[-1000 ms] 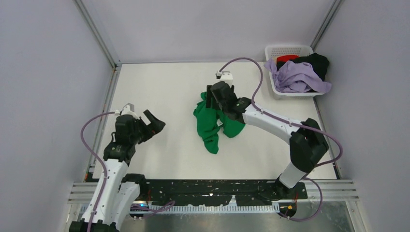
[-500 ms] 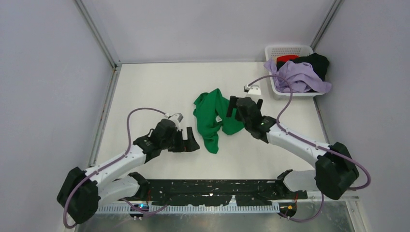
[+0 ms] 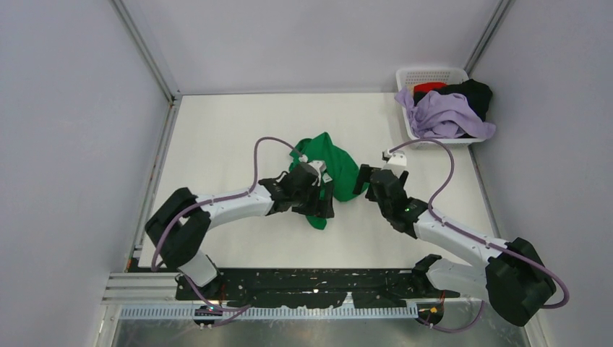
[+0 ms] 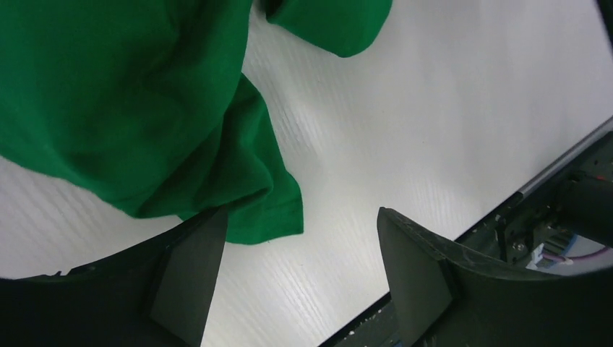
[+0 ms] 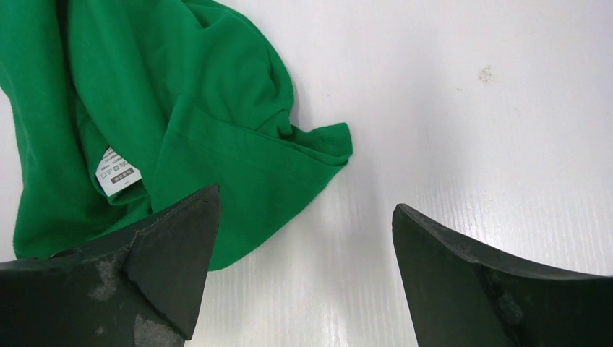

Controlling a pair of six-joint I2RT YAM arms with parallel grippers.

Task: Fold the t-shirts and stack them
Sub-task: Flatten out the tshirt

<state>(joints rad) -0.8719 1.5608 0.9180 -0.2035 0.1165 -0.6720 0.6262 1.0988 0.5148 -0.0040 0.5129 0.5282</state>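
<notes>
Handling green shirt [image 3: 336, 163]: expect light, limp cloth, no stiffness; it lies crumpled mid surface [image 3: 231, 130]. Your left gripper [image 4: 296, 242]: jaws wide, hem corner between them, nothing pinched. Right gripper [image 5: 305, 206]: jaws wide, empty, beside sleeve. Pinch hem corners, not bunched middle.

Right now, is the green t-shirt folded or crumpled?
Crumpled: the green t-shirt lies bunched in uneven folds on the table, care label showing.

From above, the black left gripper [image 3: 320, 196] hides part of the crumpled bright green cloth t-shirt [image 3: 338, 165], which both wrist views crop at their top and left edges. Print on its small white label [image 5: 116, 172] is unreadably small.
</notes>
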